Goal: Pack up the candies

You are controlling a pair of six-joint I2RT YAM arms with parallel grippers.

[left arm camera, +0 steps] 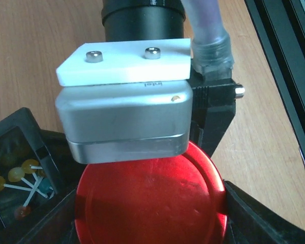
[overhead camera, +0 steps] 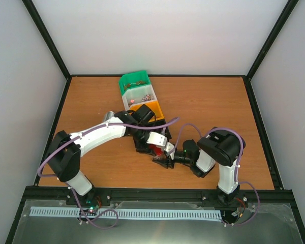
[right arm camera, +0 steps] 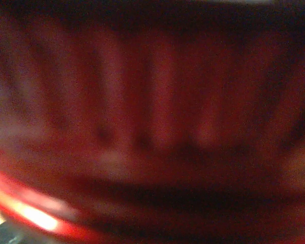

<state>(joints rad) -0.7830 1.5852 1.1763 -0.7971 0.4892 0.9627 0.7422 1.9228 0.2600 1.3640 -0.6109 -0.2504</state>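
A round red lid [left arm camera: 152, 203] fills the bottom of the left wrist view, and my left gripper [left arm camera: 150, 216] is opening around it, with a black finger beside its rim on each side. From above, the lid [overhead camera: 155, 149] shows as a red patch between my left gripper [overhead camera: 153, 145] and right gripper [overhead camera: 165, 159]. The right wrist view is filled by the blurred ribbed red side of the lid [right arm camera: 152, 117], and its own fingers are hidden. Candies [overhead camera: 142, 96] lie in the white bin. Yellow-orange sweets on sticks [left arm camera: 18, 175] lie in the black bin [left arm camera: 25, 119].
Green bin [overhead camera: 134, 81], white bin [overhead camera: 126, 99] and orange bin [overhead camera: 153, 108] stand in a row at the back centre. The right arm's silver wrist camera [left arm camera: 127, 122] hangs just over the lid. A small grey round thing [overhead camera: 108, 116] sits beside the left arm.
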